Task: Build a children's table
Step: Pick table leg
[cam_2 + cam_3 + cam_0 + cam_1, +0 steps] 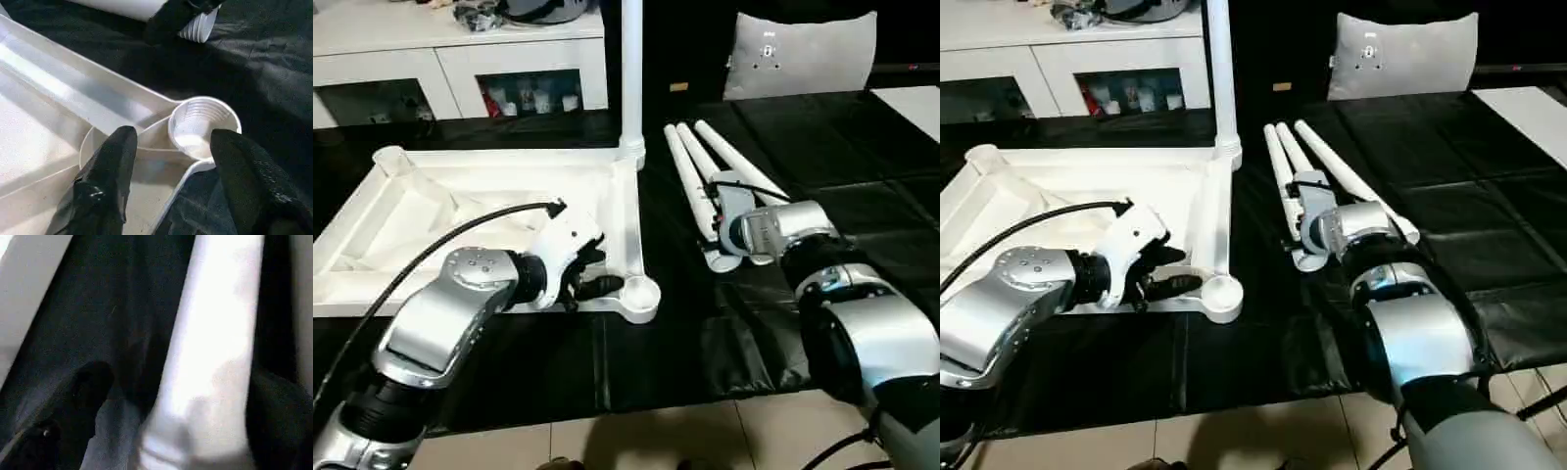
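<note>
The children's table top (489,162) lies upside down on the black mat, ribbed underside up. One white leg (631,69) stands upright in its far right corner. Three loose legs (690,166) lie side by side on the mat to the right. My left gripper (592,279) hovers at the near right corner; in the left wrist view its fingers (112,166) stand apart just short of the empty round socket (203,125), so it is open and holds nothing. My right gripper (183,387) is over the loose legs, open, with one leg (215,333) between its spread fingers.
White cabinets (460,59) run along the back left and a grey cushion (803,54) stands at the back right. A flat white board (911,103) lies at the far right edge. The mat ends at pale floor (656,431) near me.
</note>
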Available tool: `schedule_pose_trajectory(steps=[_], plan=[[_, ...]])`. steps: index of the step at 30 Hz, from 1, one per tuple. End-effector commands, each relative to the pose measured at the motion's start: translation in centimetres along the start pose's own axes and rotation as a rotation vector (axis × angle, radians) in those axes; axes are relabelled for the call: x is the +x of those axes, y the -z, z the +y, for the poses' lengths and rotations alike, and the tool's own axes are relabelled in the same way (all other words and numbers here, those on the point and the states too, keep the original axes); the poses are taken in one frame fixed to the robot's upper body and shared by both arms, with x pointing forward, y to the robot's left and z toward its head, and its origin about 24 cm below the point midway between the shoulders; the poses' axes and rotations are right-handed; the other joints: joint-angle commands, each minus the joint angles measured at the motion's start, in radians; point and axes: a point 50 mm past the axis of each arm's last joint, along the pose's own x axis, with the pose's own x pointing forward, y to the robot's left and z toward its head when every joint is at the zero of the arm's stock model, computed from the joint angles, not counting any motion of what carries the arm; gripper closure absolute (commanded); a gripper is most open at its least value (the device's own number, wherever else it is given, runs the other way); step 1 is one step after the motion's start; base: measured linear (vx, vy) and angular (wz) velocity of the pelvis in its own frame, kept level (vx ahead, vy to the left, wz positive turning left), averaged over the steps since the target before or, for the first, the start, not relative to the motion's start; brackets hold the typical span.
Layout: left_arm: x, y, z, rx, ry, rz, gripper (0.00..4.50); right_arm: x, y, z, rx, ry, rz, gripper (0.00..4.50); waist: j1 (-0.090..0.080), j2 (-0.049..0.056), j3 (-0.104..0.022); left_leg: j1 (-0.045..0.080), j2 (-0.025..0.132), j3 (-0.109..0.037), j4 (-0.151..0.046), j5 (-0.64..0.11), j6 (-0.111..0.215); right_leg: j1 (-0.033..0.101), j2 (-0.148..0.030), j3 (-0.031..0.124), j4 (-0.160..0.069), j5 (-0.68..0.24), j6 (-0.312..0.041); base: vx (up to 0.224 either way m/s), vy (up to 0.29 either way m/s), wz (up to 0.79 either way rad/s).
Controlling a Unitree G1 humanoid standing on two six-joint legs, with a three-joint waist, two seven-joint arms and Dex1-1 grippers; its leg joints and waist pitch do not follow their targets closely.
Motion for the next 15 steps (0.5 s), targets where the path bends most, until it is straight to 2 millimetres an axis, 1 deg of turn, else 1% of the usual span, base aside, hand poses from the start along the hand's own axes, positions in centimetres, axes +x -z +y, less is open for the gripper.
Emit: schedule_pose_trajectory(steps=[1, 3, 5, 6, 7, 9, 10, 11, 13, 14, 15], plan=[[-0.19, 0.03, -0.44, 0.014, 0.028, 0.012, 1.77, 0.00, 0.20, 0.03, 0.004, -0.016, 0.026, 0.36, 0.002, -0.006, -0.065, 0.029, 0.043, -0.015, -0.066, -0.285, -0.018, 0.040, -0.068, 0.033, -0.062, -0.280, -0.244, 0.000, 0.000, 0.00], [-0.25, 0.09, -0.60, 0.010, 0.039, 0.016, 1.77, -0.17, 0.07, -0.11, 0.001, -0.020, 0.033, 0.42, 0.001, -0.005, -0.064, 0.031, 0.043, -0.015, -0.066, -0.299, -0.022, 0.038, -0.066, 0.032, -0.063, -0.301, -0.240, 0.000, 0.000, 0.00], [-0.26, 0.09, -0.69, 0.010, 0.043, 0.017, 1.77, -0.22, 0.05, -0.17, 0.000, -0.020, 0.035, 0.71, 0.001, -0.005, -0.064, 0.030, 0.042, -0.016, -0.066, -0.301, -0.025, 0.038, -0.066, 0.033, -0.063, -0.306, -0.237, 0.000, 0.000, 0.00], [-0.25, 0.05, -0.77, 0.010, 0.048, 0.015, 1.77, -0.26, 0.04, -0.21, 0.002, -0.023, 0.037, 0.80, 0.001, -0.009, -0.066, 0.030, 0.042, -0.015, -0.065, -0.296, -0.024, 0.038, -0.066, 0.033, -0.063, -0.304, -0.236, 0.000, 0.000, 0.00], [-0.24, -0.01, -0.89, 0.010, 0.056, 0.012, 1.77, -0.33, 0.01, -0.25, 0.003, -0.028, 0.042, 0.81, 0.001, -0.007, -0.067, 0.029, 0.042, -0.015, -0.064, -0.289, -0.023, 0.039, -0.067, 0.033, -0.061, -0.298, -0.237, 0.000, 0.000, 0.00], [-0.22, -0.12, -0.98, 0.007, 0.065, 0.006, 1.77, -0.39, -0.03, -0.30, 0.002, -0.030, 0.043, 0.85, 0.001, -0.012, -0.069, 0.028, 0.042, -0.014, -0.063, -0.274, -0.018, 0.041, -0.067, 0.033, -0.060, -0.290, -0.239, 0.000, 0.000, 0.00], [-0.21, -0.14, -0.99, 0.007, 0.066, 0.005, 1.77, -0.42, -0.08, -0.28, 0.000, -0.035, 0.044, 1.18, 0.002, -0.013, -0.071, 0.028, 0.042, -0.013, -0.062, -0.262, -0.016, 0.041, -0.067, 0.033, -0.059, -0.280, -0.241, 0.000, 0.000, 0.00], [-0.21, -0.15, -1.00, 0.007, 0.067, 0.005, 1.77, -0.43, -0.10, -0.27, 0.000, -0.037, 0.044, 1.18, 0.002, -0.010, -0.072, 0.027, 0.042, -0.014, -0.061, -0.257, -0.015, 0.042, -0.067, 0.033, -0.058, -0.275, -0.243, 0.000, 0.000, 0.00], [-0.19, -0.16, -1.03, 0.008, 0.068, 0.004, 1.77, -0.45, -0.08, -0.31, 0.000, -0.038, 0.046, 1.32, 0.003, -0.010, -0.072, 0.027, 0.041, -0.012, -0.060, -0.253, -0.011, 0.041, -0.066, 0.032, -0.058, -0.266, -0.246, 0.000, 0.000, 0.00], [-0.17, -0.17, -1.05, 0.009, 0.068, 0.004, 1.77, -0.45, -0.02, -0.37, 0.004, -0.038, 0.047, 1.32, 0.003, -0.014, -0.075, 0.026, 0.042, -0.012, -0.059, -0.244, -0.010, 0.044, -0.066, 0.032, -0.056, -0.258, -0.248, 0.000, 0.000, 0.00], [-0.17, -0.17, -1.05, 0.009, 0.068, 0.004, 1.77, -0.45, -0.02, -0.37, 0.004, -0.038, 0.047, 1.45, 0.004, -0.013, -0.075, 0.026, 0.042, -0.012, -0.059, -0.242, -0.009, 0.044, -0.066, 0.032, -0.056, -0.258, -0.248, 0.000, 0.000, 0.00]])
